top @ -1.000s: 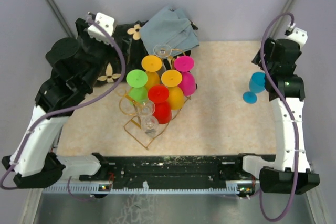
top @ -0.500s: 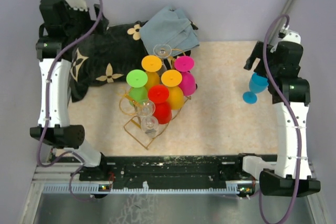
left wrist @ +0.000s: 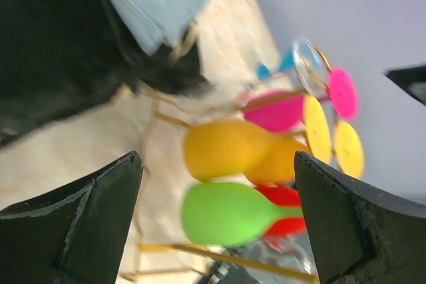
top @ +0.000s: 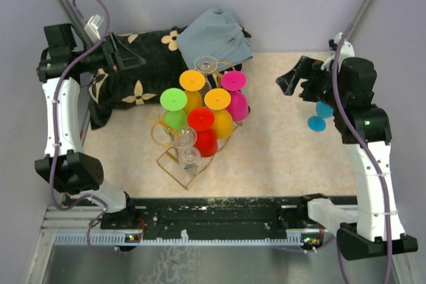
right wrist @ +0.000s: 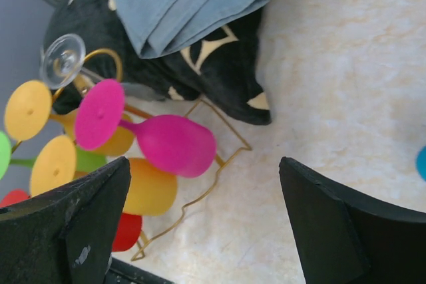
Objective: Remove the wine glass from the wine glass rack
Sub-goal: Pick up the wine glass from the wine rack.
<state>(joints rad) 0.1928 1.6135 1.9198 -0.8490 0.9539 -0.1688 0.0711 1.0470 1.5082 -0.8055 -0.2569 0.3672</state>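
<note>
Right gripper [top: 291, 78] spread wide, blue wine glass [top: 323, 110] nearby

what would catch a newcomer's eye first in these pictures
The cluster of bright wine glasses, green, orange, yellow, red and pink, hanging on the gold wine glass rack mid-table. Next, a lone blue wine glass at the right by the right arm, and a black floral cloth at the back left.

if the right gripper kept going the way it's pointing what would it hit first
Most likely the pink wine glass on the wine glass rack: in the wrist view it hangs just left of centre between the open fingers of the right gripper. Nothing shows in between, though depth is unclear.
</note>
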